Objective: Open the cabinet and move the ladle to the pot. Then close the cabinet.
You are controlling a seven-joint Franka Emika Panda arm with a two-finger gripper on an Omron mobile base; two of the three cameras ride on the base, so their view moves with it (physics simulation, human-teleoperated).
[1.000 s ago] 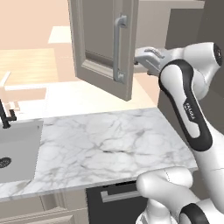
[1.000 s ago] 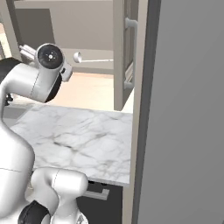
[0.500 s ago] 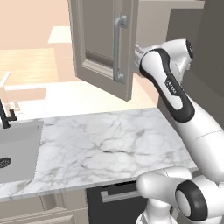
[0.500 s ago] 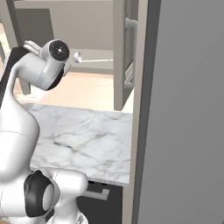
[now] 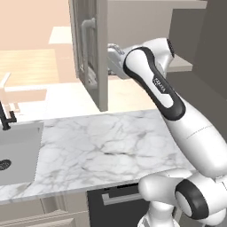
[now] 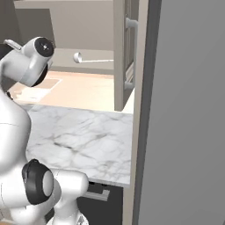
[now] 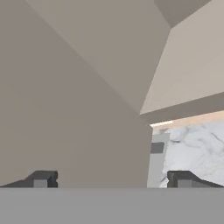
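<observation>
The cabinet (image 5: pixel 91 53) hangs above the worktop (image 5: pixel 106 146) with two doors swung out, edge-on toward the base cameras, their silver bar handles (image 5: pixel 86 48) on the outer faces. In the right base view the right open door (image 6: pixel 125 52) stands just left of a tall dark grey unit (image 6: pixel 184 114), and the ladle (image 6: pixel 92 59) lies flat on the inner shelf (image 6: pixel 83 66), bowl end toward the arm, handle pointing toward the door. The gripper (image 7: pixel 111 179) is raised to cabinet height close behind the left open door; its two dark fingertips (image 7: pixel 41 179) stand spread wide with nothing between them. From the hand view, beige panel surfaces fill the space ahead of the gripper, with marble worktop beyond to one side; which cabinet face these panels belong to cannot be settled from that view. The ladle appears apart from the gripper, untouched. A sink (image 5: pixel 17 150) with a dark tap (image 5: pixel 5 117) sits well off to the gripper's left, set into the worktop.
</observation>
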